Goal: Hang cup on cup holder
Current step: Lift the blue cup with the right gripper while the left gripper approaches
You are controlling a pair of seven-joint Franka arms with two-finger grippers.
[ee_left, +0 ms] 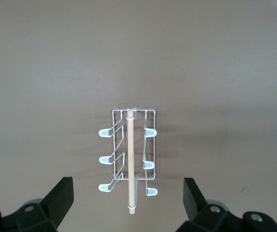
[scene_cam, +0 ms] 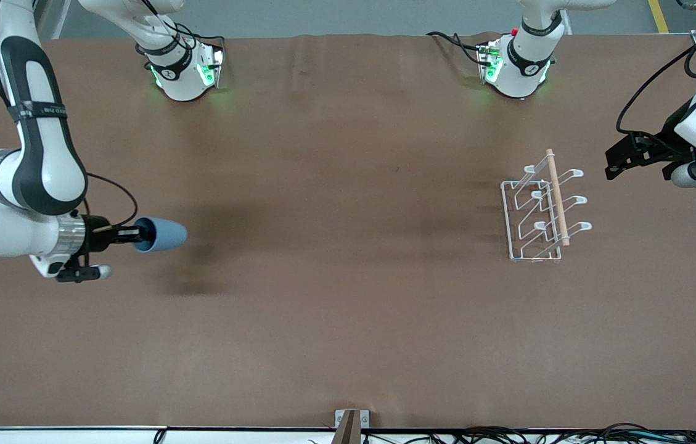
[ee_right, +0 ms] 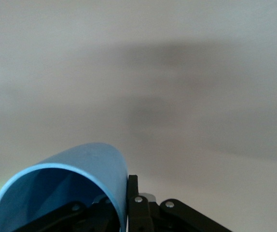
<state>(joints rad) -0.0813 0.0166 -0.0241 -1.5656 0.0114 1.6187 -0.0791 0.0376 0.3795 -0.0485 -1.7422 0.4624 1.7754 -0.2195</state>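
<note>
Worktop (scene_cam: 348, 308): broad, flat, covered in matte brown sheet, faint crease lines near the arms' bases, soft dark shadow patches toward the right arm's end.

Directly on it: white wire cup holder (scene_cam: 536, 213) with rectangular base, angled loop-tipped prongs on both sides and a light wooden rod along the top. It stands upright toward the left arm's end of the worktop, nothing touching it. Left wrist view shows the same cup holder (ee_left: 129, 159) on bare brown surface.

Both arms' white bases sit at the worktop's edge farthest from the front camera.
</note>
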